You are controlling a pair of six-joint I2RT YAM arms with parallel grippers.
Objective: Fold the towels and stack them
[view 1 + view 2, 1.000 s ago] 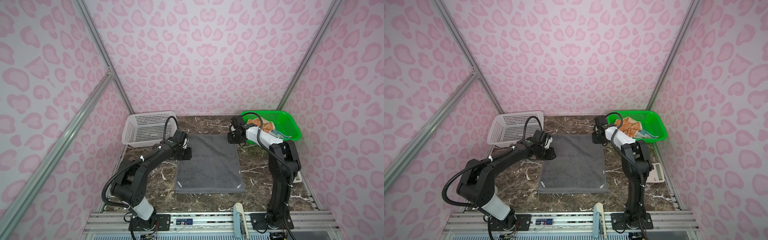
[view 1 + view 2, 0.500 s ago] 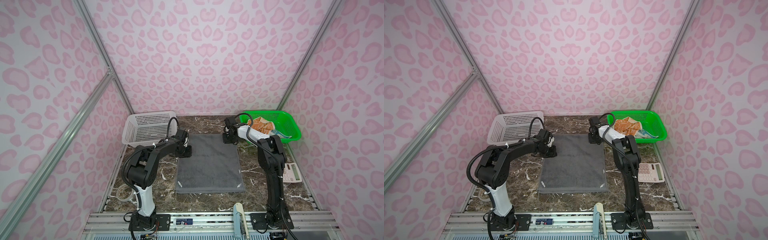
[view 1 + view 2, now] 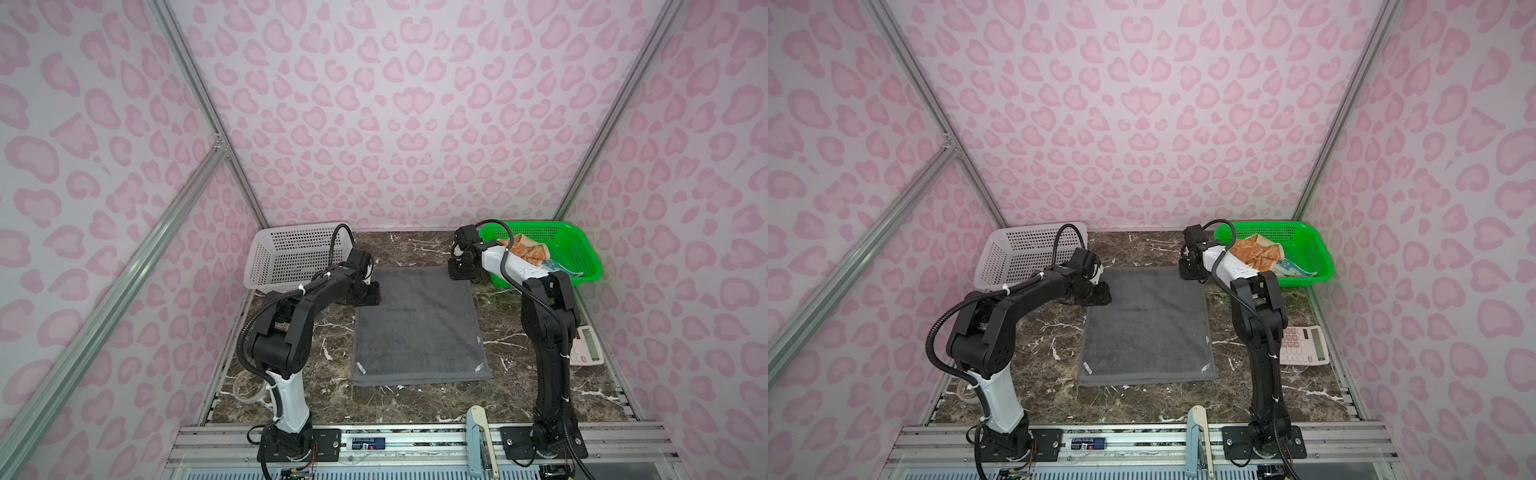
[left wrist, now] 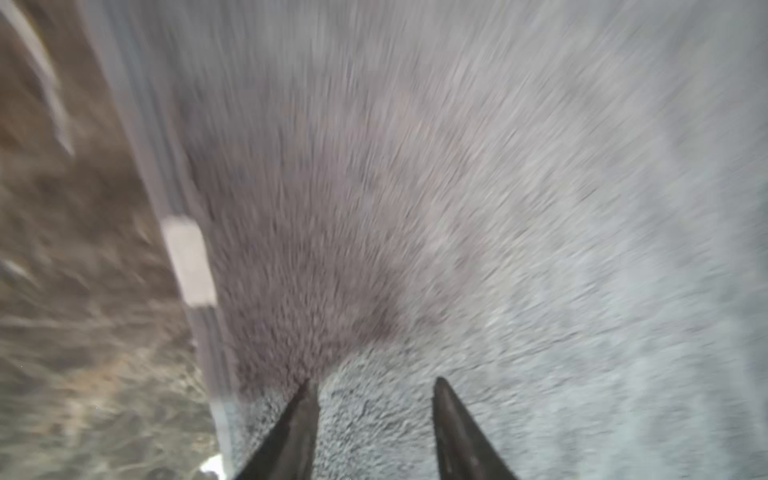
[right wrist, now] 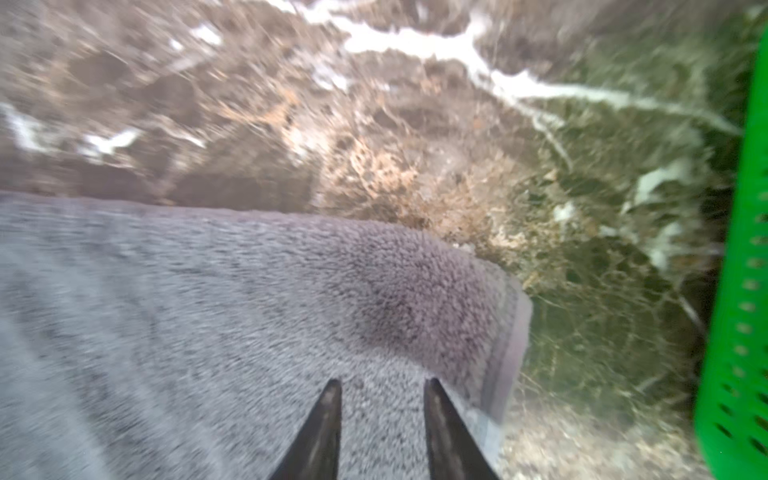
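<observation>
Grey towel lies flat and unfolded mid table; left fingers parted, tips low over its left edge near far corner, nothing pinched; right fingers parted likewise at far right corner; orange towel and blue towel bunched in green basket far right; white basket far left; wrist views blurred.

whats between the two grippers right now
Only the dark grey towel; its far end spans the gap from the left gripper to the right gripper, in both top views.
</observation>
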